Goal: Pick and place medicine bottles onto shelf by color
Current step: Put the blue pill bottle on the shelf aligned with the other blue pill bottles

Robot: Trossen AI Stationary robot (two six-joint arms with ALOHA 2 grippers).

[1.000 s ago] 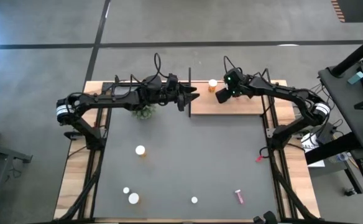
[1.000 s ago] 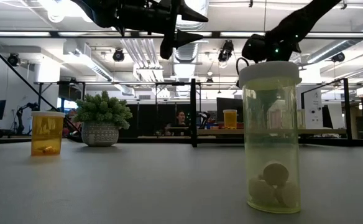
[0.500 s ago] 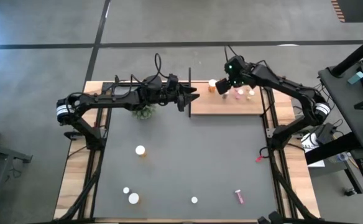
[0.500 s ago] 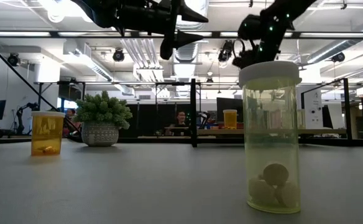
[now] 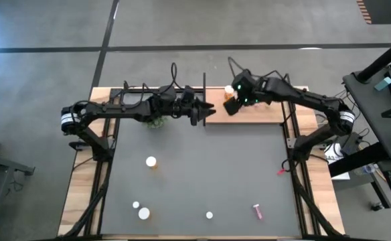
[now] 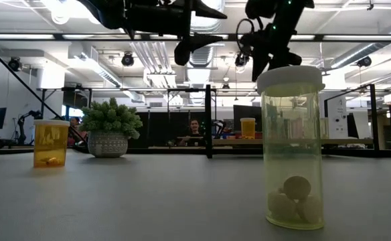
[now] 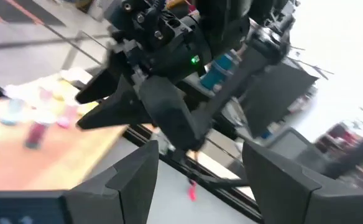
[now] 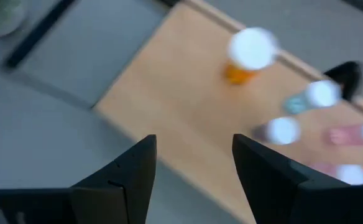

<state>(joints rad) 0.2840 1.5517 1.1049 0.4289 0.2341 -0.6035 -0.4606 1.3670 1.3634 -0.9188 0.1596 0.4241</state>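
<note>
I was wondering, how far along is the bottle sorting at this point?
Partly done: an orange bottle and several small vials stand on the shelf. Both the right gripper and left gripper are open and empty. Five bottles remain on the table, including an orange one.

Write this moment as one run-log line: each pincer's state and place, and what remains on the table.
left pincer: open, empty, by shelf edge | right pincer: open, empty, over shelf near orange bottle | remaining: yellow-green bottle, orange bottle on table
</note>
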